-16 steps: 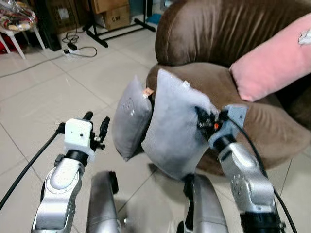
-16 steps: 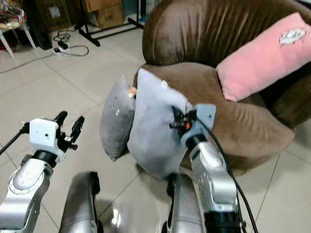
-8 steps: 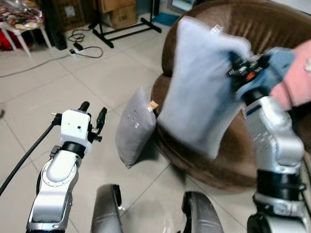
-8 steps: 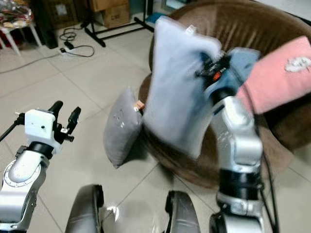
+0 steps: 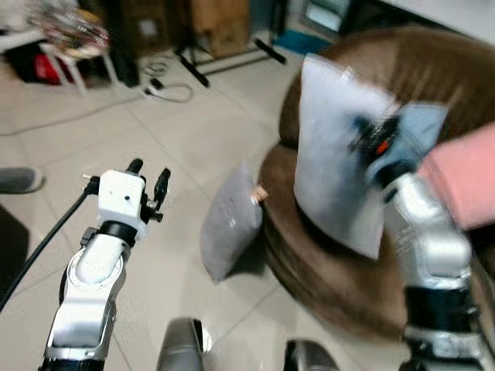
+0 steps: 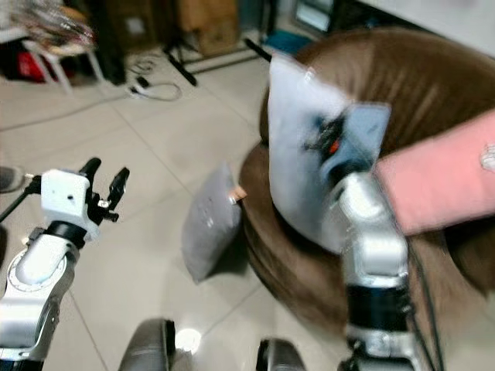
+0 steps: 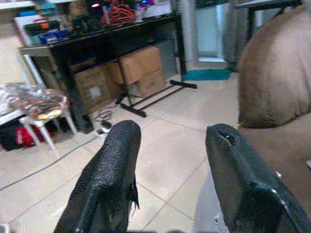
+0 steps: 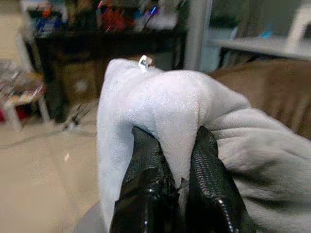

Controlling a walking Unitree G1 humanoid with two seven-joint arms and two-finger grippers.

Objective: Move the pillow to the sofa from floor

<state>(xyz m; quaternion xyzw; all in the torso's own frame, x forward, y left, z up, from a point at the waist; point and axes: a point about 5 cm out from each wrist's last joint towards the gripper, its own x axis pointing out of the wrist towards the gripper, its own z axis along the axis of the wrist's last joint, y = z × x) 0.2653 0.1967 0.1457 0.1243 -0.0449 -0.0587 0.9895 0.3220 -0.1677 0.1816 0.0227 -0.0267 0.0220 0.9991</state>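
Brown sofa [image 5: 433, 85] blurred; right hand [image 8: 177, 187] apparently pinching pillow [image 5: 336, 154].

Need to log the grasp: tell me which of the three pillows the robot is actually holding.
The light grey pillow, lifted over the brown sofa with the right gripper pinching its edge. The darker grey pillow leans on the floor against the sofa; the pink pillow lies on the sofa.

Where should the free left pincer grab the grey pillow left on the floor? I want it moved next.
Take the grey pillow by its upper corner near the tag, from above on the floor side. It stands on edge leaning against the sofa, so that corner is free. The left pincer is open.
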